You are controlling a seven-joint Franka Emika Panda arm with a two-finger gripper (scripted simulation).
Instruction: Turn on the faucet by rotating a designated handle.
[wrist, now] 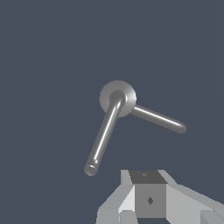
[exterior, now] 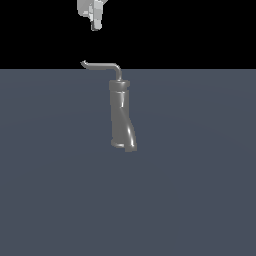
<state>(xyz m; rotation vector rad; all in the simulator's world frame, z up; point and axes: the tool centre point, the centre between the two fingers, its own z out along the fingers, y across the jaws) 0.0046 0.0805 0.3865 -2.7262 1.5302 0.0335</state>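
- The handle (exterior: 102,65) is what you need, and your gripper (exterior: 96,25) hangs above it with clear space between them, touching nothing.
- The jaws: you cannot tell from either view whether they stand parted or pressed together. The exterior view shows only a white lump cut off by the frame's upper edge, and the wrist view shows just the gripper's blocky finger ends at its bottom edge.
- The handle is a thin glossy rod running sideways from a bend above the collar toward the exterior view's left, ending in a small hooked tip.
- The wrist view looks straight down the faucet (wrist: 117,97), and two rods splay from its round cap. The longer one (wrist: 104,135) reaches toward your gripper. Which of the two is the handle, you cannot settle from this view alone.
- Expect it to feel rigid and slick: polished metal, slim, with little surface for pads to bite. It will likely turn about the column's axis rather than bend.
- Push or grip near the free end, by the hooked tip; that gives the most leverage, and the hook may stop a sliding finger.
- The faucet (exterior: 122,117) stands upright on the grey floor (exterior: 200,200), column slightly twisted and well clear of anything else.
- Hidden: the arm above the gripper, and any joint under the collar.
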